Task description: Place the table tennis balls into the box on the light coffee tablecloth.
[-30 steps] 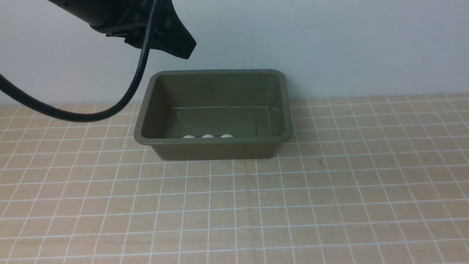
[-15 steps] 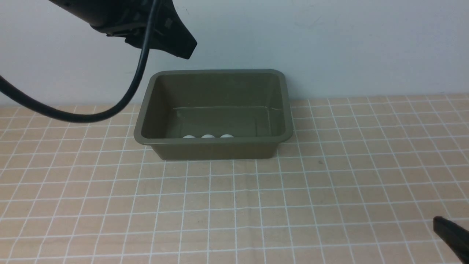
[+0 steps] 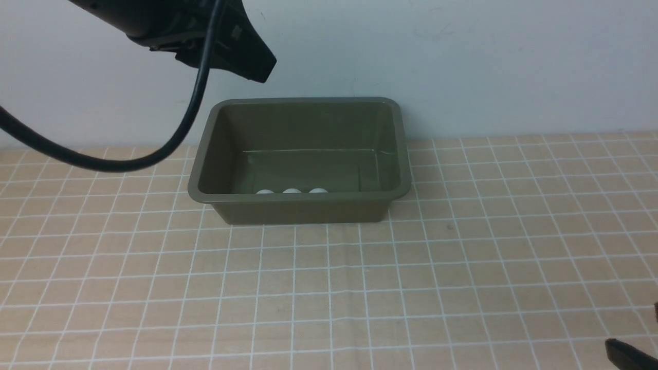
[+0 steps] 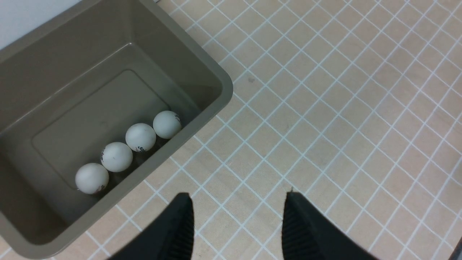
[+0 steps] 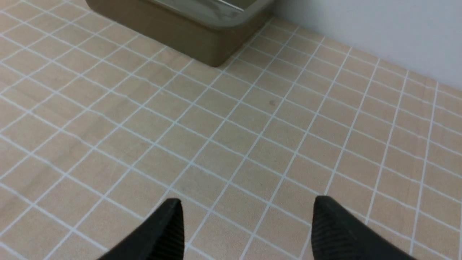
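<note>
Lying in a single row on the floor of the box, the four table tennis balls touch or nearly touch one another along the foot of the long wall nearest the robot. Over that wall's rim the front view shows only three white tops. The box stands upright on the light coffee tablecloth, close to the pale back wall.

Left gripper: raised high and, in the front view, up and to the left of the box. Its two dark fingers are parted with a clear gap and nothing lies between them.

Right gripper: well above bare cloth at the near right — well apart from the box — with fingers spread wide and likewise empty.

A black cable loops down from the left arm.
</note>
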